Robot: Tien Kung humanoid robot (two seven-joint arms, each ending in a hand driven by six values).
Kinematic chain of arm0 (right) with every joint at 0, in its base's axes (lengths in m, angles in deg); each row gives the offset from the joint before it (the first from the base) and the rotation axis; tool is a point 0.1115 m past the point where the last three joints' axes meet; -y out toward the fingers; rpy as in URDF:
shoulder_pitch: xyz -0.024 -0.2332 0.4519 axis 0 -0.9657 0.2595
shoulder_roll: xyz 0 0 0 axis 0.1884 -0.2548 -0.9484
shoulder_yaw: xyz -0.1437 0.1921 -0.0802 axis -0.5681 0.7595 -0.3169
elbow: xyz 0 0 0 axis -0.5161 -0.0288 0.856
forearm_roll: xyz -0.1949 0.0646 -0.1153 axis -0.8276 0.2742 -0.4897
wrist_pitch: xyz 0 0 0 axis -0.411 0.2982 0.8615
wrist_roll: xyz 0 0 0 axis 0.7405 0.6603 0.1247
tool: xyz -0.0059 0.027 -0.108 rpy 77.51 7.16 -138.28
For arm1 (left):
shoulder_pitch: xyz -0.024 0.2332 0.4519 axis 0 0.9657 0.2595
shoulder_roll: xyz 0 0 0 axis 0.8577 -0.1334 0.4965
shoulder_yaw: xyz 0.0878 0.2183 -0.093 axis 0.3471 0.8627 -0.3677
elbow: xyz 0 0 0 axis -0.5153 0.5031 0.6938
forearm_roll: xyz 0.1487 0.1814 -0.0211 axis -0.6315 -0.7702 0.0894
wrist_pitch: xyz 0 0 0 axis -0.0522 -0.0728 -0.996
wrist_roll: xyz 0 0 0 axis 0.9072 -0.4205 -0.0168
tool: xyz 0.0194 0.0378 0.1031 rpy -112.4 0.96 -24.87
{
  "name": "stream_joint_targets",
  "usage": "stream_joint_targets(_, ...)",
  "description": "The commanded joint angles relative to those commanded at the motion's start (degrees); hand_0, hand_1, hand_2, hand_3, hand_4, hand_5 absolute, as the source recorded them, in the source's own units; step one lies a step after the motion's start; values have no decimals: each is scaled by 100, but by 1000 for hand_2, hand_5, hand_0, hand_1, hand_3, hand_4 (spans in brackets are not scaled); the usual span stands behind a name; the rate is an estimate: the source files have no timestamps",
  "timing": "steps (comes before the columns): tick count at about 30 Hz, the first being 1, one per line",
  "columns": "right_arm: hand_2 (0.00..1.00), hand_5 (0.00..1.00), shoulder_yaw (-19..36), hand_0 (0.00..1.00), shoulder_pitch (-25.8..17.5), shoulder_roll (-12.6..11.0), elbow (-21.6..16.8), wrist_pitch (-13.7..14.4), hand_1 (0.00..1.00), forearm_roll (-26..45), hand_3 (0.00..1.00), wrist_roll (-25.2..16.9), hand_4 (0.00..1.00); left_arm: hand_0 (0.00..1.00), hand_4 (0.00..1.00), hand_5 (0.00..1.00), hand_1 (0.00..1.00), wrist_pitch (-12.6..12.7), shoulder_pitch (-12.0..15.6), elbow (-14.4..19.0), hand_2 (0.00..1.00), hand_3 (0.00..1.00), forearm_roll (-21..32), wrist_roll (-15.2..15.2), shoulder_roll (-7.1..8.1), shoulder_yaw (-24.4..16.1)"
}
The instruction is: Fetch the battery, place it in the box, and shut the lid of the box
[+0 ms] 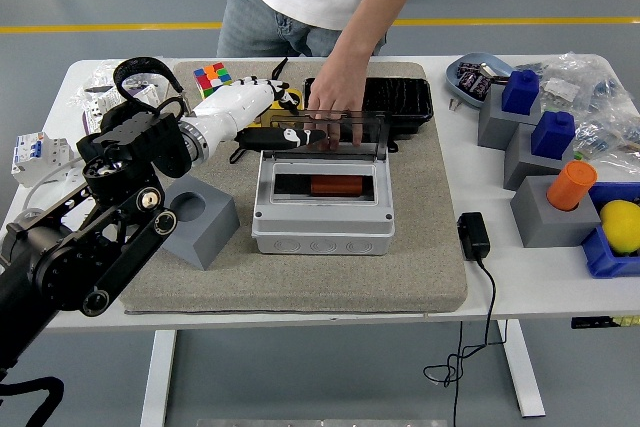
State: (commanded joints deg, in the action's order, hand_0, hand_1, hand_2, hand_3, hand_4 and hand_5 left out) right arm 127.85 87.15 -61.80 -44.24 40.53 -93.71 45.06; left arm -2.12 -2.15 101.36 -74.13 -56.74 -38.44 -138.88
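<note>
An orange battery lies inside the grey box on the beige mat. The box's clear lid stands open at the box's far edge. My left hand reaches in from the left, fingers stretched out against the lid's left end, holding nothing. A person's hand rests on the lid from behind. My right arm is out of view.
A grey block with a hole sits left of the box. A colour cube and a black tray lie behind. Grey stands with blue and orange pieces, a black adapter and a blue bin are at the right.
</note>
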Motion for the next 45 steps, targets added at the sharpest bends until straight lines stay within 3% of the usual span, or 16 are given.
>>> stream_joint_targets(5,728,998,9,789,-8,-6,4,1,730,-18,780,8,998,998,998,998,998,31,59,76,934,701,162,-20,49,106)
stream_joint_targets(12,728,998,-18,789,-24,-3,5,6,730,-4,780,10,998,998,998,998,998,-129,137,251,930,712,1233,108,102,314)
stream_joint_targets(26,728,998,-20,788,-43,-13,14,10,730,-10,779,17,998,998,998,998,998,-115,140,679,913,718,1209,176,165,435)
stream_joint_targets(45,728,998,36,788,-20,-36,11,8,730,-20,779,10,998,998,998,998,998,-396,143,949,881,717,1563,458,294,688)
